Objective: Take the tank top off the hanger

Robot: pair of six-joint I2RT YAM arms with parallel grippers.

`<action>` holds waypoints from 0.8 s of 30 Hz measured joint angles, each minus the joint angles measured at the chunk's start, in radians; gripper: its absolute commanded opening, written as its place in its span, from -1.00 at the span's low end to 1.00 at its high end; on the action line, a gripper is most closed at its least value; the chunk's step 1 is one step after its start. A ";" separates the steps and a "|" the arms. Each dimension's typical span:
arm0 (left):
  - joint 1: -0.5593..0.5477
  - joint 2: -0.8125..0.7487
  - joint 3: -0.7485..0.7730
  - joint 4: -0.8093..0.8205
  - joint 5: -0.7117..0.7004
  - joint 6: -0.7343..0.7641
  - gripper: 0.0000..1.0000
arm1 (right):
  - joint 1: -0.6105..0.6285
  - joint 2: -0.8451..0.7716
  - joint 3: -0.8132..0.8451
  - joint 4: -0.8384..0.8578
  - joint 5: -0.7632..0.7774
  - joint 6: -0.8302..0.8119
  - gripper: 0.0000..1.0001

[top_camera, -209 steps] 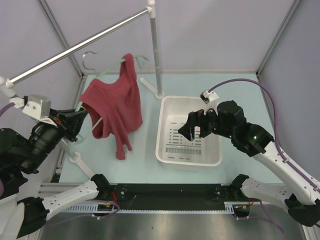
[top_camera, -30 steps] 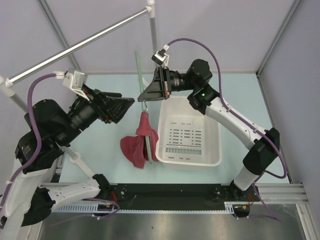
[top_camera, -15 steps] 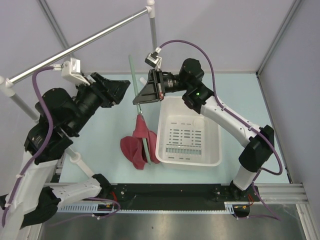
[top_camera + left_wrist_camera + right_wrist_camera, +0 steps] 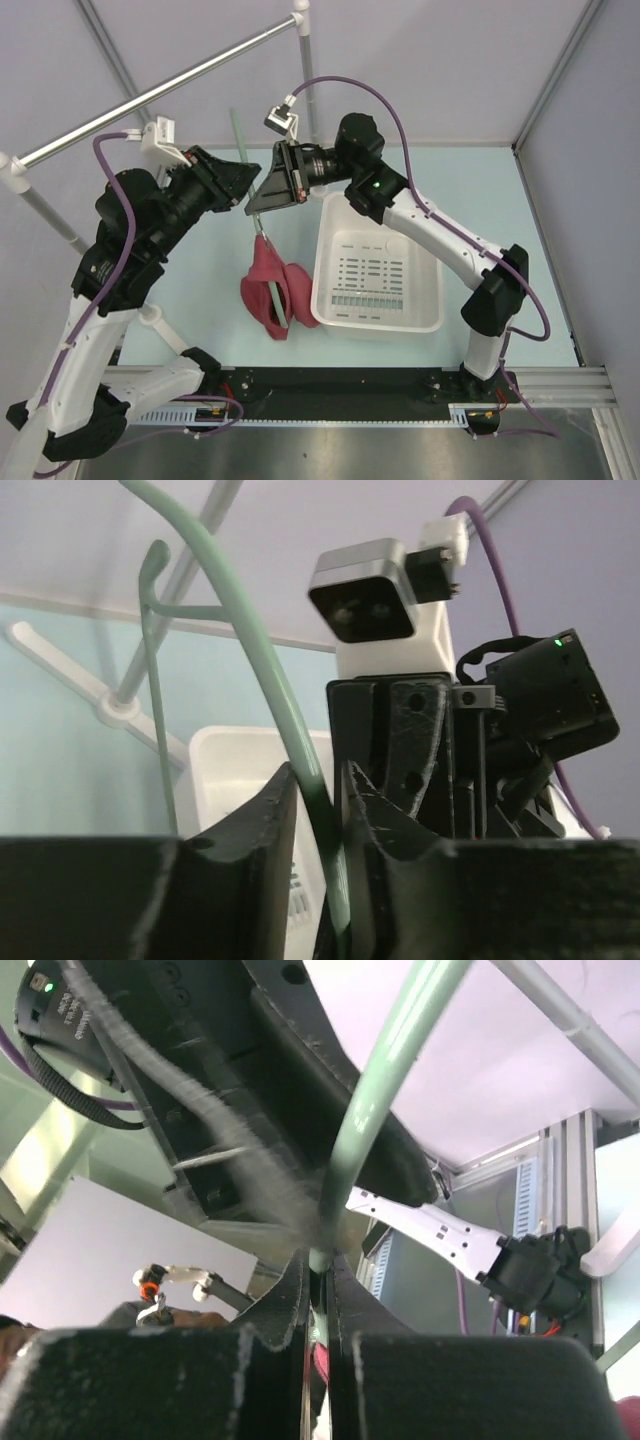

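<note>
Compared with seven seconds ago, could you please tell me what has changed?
The hanger went from the left gripper to the right gripper, which grips it; the left's fingers now flank it again. The tank top slid down to its lower end beside the basket. Basket and rail stayed put.

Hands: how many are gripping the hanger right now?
1. The left hand only flanks the hanger from the left, the right hand pinches it from the right, nearly meeting, up the bar from the tank top.
</note>
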 measured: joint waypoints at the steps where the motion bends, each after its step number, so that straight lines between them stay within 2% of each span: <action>1: 0.005 -0.008 -0.002 -0.011 -0.010 0.011 -0.72 | 0.004 0.015 0.022 -0.003 -0.005 -0.015 -1.00; 4: 0.011 -0.029 -0.002 -0.006 -0.037 0.012 -1.00 | 0.017 0.049 0.075 -0.012 0.001 -0.059 -1.00; 10: 0.011 -0.067 -0.001 -0.015 -0.121 0.053 -1.00 | 0.051 0.119 0.170 -0.014 0.023 -0.138 -0.99; 12: 0.011 -0.068 0.005 -0.019 -0.137 0.077 -1.00 | 0.055 0.134 0.195 -0.032 0.027 -0.163 -0.85; 15: 0.011 -0.064 0.014 -0.021 -0.158 0.117 -1.00 | 0.056 0.151 0.251 -0.126 0.044 -0.228 -0.45; 16: 0.011 -0.062 0.016 -0.021 -0.157 0.127 -1.00 | 0.055 0.151 0.262 -0.171 0.059 -0.247 -0.20; 18: 0.011 -0.060 0.026 -0.019 -0.158 0.164 -1.00 | 0.048 0.151 0.278 -0.269 0.079 -0.289 0.05; 19: 0.011 -0.060 0.031 -0.019 -0.161 0.172 -1.00 | 0.041 0.151 0.286 -0.335 0.096 -0.322 0.25; 24: 0.015 -0.063 0.032 -0.013 -0.149 0.156 -1.00 | 0.008 0.127 0.301 -0.622 0.235 -0.503 0.58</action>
